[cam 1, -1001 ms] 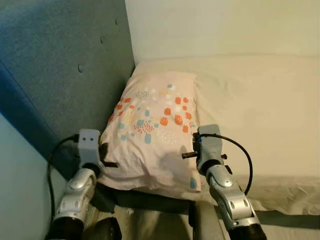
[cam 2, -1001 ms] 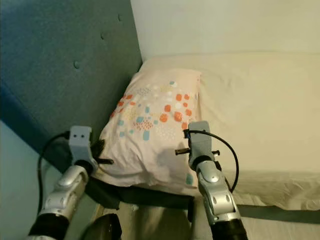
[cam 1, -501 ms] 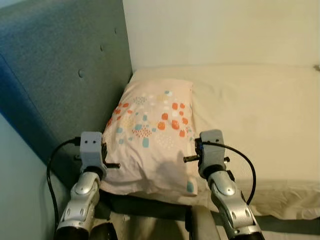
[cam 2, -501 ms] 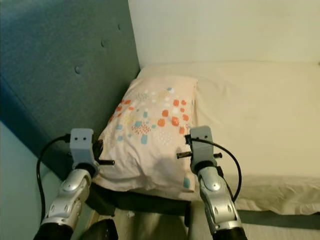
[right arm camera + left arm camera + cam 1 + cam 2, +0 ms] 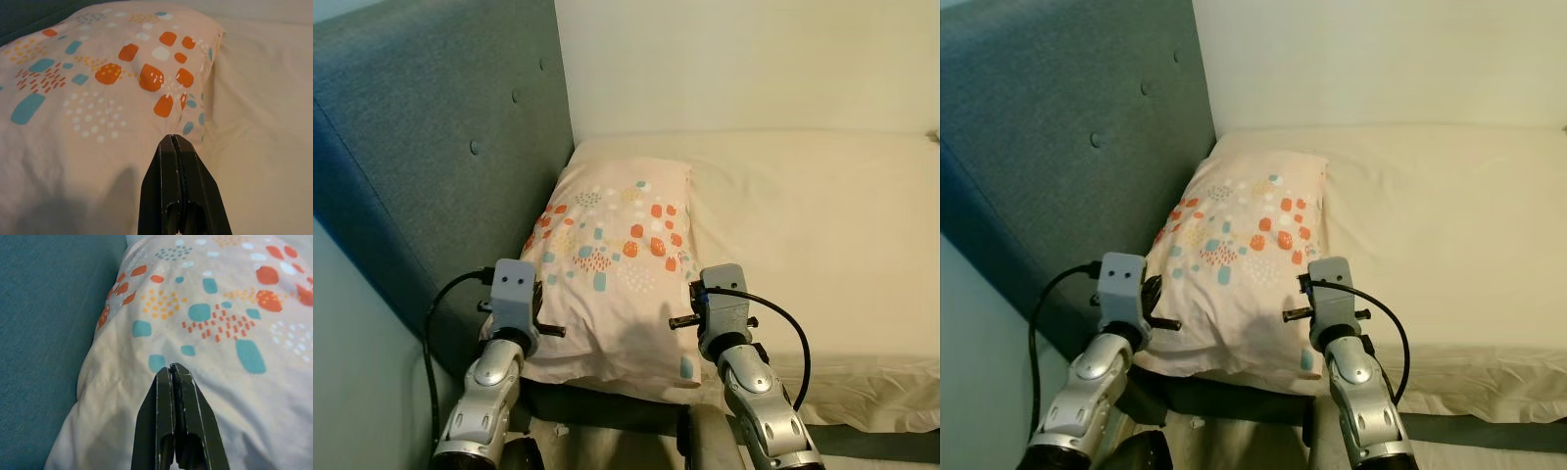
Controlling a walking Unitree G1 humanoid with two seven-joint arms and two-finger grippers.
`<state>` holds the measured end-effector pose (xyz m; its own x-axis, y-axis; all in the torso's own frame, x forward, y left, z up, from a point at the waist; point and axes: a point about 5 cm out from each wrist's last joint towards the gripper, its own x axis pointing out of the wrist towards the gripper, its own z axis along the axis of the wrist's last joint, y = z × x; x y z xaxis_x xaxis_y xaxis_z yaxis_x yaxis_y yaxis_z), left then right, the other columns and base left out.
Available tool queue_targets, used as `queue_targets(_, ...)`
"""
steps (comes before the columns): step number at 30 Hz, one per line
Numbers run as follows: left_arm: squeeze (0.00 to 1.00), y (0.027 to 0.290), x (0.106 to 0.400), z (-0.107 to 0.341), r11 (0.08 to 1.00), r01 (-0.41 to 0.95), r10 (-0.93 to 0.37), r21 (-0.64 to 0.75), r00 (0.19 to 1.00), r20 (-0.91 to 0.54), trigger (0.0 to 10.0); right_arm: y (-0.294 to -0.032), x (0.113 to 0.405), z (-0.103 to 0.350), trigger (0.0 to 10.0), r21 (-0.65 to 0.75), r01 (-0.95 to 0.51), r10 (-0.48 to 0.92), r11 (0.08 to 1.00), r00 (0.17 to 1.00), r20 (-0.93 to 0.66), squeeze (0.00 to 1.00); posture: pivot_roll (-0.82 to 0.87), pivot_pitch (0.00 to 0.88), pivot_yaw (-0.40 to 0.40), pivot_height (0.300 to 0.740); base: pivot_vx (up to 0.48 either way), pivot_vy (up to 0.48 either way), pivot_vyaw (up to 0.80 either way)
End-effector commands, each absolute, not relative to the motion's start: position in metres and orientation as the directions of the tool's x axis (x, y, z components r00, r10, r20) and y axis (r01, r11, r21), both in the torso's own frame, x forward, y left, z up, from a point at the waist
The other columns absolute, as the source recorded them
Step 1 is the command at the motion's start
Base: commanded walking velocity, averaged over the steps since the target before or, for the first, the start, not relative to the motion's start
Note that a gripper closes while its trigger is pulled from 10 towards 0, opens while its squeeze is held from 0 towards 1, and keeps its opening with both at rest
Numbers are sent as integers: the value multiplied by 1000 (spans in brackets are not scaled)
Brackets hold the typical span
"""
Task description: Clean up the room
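The pillow (image 5: pixel 612 269) lies at the head end of the bed (image 5: pixel 822 225), its one long side close against the headboard (image 5: pixel 431 166) and its near end reaching the bed edge, just before the robot. Its long axis runs away from the robot, toward the wall (image 5: pixel 744 59); the far end sits near the corner where headboard and wall meet. The left gripper (image 5: pixel 174 377) hovers at the pillow's near left corner and the right gripper (image 5: pixel 172 147) at its near right side; both have the fingers pressed together and hold nothing. The main risk, I think, comes from this closed state: if the arms go forward like this, the tips will only push into the soft cover and shove the pillow toward the wall or crooked against the headboard, without taking it. A grip on cloth alone could also slip, so one corner would drop. The left arm is near the headboard, and a wide swing could scrape it.
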<state>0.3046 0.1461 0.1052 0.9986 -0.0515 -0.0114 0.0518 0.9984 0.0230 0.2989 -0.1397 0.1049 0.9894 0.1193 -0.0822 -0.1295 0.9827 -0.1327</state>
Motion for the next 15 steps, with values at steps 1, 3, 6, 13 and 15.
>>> queue_targets(1, 0, 145, 305, 107, 998, 59, -59, 28, 998, -3, 10000, -138, 298, 105, 10000, -121, -133, 125, 984, 990, -70, 0, -113, 68, 46, 607, 0, 0, 0)
queue_targets(3, 0, 144, 304, 108, 998, 69, -69, 11, 998, 6, 10000, -137, 298, 106, 10000, -120, -132, 125, 984, 990, -66, 0, -112, 63, 53, 612, 0, 0, 0)
queue_targets(6, 0, 143, 300, 109, 996, 90, -90, 3, 996, 6, 10000, -136, 298, 105, 10000, -116, -132, 126, 984, 990, -63, 0, -107, 55, 51, 622, 0, 0, 0)
queue_targets(13, 0, 143, 297, 107, 996, 82, -82, 20, 997, -5, 10000, -134, 299, 105, 10000, -114, -138, 132, 984, 989, -63, 0, -103, 42, 43, 637, 0, 0, 0)
queue_targets(15, 0, 143, 296, 107, 997, 77, -77, 24, 997, -5, 10000, -132, 302, 107, 10000, -116, -151, 145, 982, 988, -58, 0, -101, 37, 35, 647, 0, 0, 0)
